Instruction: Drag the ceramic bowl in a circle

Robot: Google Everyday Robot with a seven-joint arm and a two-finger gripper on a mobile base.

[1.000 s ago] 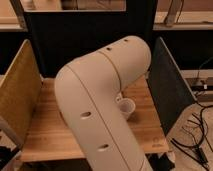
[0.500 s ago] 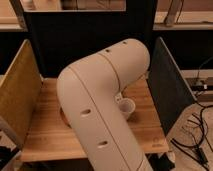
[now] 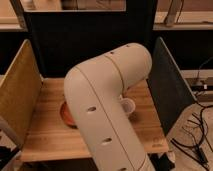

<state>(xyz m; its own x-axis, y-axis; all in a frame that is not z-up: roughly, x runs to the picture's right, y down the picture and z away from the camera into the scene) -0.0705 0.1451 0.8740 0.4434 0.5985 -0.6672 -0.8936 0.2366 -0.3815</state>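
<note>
The ceramic bowl (image 3: 66, 114) is sitting near the middle of the wooden table (image 3: 45, 137), mostly hidden behind the arm (image 3: 102, 107). Risk: a wide circle could later carry the bowl into the white cup (image 3: 128, 106) to its right and tip it. The arm is folding elbow-up and reaching down. The gripper is lying hidden behind it, so whether it is apart or together cannot be told.

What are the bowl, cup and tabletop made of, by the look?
The bowl looks glazed ceramic: glossy orange-red sheen. The cup seems thin translucent white plastic. The tabletop is wood, plank grain showing. The gripper is out of sight behind the arm.
</note>
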